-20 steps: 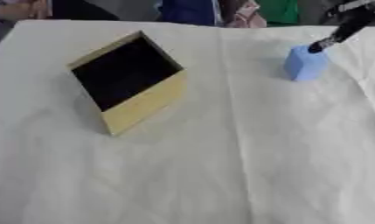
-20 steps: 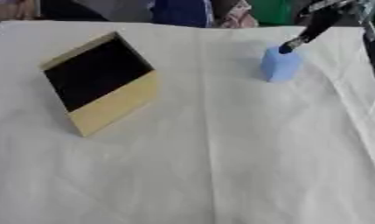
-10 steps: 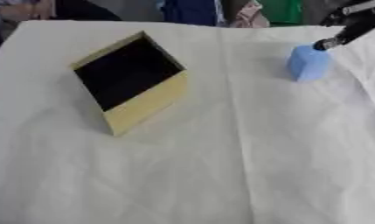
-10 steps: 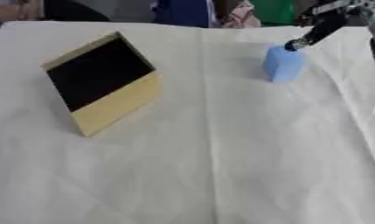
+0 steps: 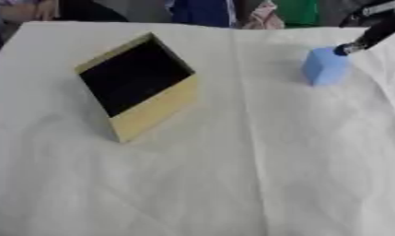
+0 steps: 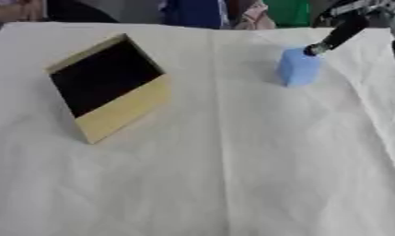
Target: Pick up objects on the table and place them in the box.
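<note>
A light blue block [image 6: 298, 67] stands upright on the white cloth at the far right. My right hand [image 6: 339, 33] reaches in from the upper right corner, and one straight black finger hovers above the block. The rest of that hand is partly cut off by the view's edge. The box [image 5: 137, 85], tan outside and black inside, sits flat on the cloth at the left with its opening facing up. It holds nothing that I can see. My left hand shows in neither view.
The white cloth [image 5: 232, 175] covers the whole table, with creases running down the middle. Along the far edge [image 5: 208, 9] there are people in dark, blue and green clothing.
The finger has stayed above the blue block. Block and box keep their places on the cloth; the whole picture has shifted slightly.
</note>
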Motion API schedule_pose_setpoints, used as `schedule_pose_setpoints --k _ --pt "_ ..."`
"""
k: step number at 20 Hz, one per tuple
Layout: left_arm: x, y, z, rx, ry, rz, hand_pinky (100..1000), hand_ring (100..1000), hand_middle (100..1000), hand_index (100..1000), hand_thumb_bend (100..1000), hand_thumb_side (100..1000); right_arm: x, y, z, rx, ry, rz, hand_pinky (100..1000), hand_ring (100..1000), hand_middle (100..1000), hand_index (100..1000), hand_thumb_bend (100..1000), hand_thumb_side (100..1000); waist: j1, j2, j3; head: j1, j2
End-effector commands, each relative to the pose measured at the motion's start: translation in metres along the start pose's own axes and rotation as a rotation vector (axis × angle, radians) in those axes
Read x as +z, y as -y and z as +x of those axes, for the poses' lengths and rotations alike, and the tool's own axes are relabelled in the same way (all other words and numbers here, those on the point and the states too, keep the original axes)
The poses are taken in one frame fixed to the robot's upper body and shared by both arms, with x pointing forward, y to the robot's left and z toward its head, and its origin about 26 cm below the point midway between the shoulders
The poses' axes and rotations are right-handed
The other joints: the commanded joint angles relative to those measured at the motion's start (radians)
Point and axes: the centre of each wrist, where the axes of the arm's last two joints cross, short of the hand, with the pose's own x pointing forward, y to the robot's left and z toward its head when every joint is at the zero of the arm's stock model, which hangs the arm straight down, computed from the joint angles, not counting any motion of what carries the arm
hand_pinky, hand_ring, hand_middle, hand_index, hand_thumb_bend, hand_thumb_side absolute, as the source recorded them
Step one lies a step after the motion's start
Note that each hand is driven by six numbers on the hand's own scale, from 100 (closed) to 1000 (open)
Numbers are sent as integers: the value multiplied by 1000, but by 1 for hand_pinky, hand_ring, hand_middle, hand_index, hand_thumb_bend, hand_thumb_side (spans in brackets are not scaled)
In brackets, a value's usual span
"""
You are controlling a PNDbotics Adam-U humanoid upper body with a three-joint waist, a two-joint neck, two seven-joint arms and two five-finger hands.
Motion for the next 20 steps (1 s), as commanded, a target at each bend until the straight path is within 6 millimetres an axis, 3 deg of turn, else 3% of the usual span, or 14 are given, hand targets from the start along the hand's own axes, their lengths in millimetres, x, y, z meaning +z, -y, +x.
schedule_pose_setpoints --k 1,6,10,20 --pt "-8 -3 7 -15 40 -15 664 593 609 871 100 909 16 13 -8 79 14 30 1000 1000 1000 1000 356 635 -1 -21 1 5 -5" --pt "-8 -3 8 -17 42 -22 664 593 609 871 100 902 16 11 -8 63 54 16 1000 992 978 1000 289 547 0 -21 1 6 -5" --pt "-9 -3 8 -19 44 -28 663 593 608 871 100 897 15 11 -7 54 75 10 1000 991 977 1000 285 504 0 -20 1 5 -6" --pt "-8 -3 8 -23 46 -41 663 593 609 871 100 890 14 6 -9 73 90 20 1000 987 975 1000 280 491 -1 -17 2 8 -3"
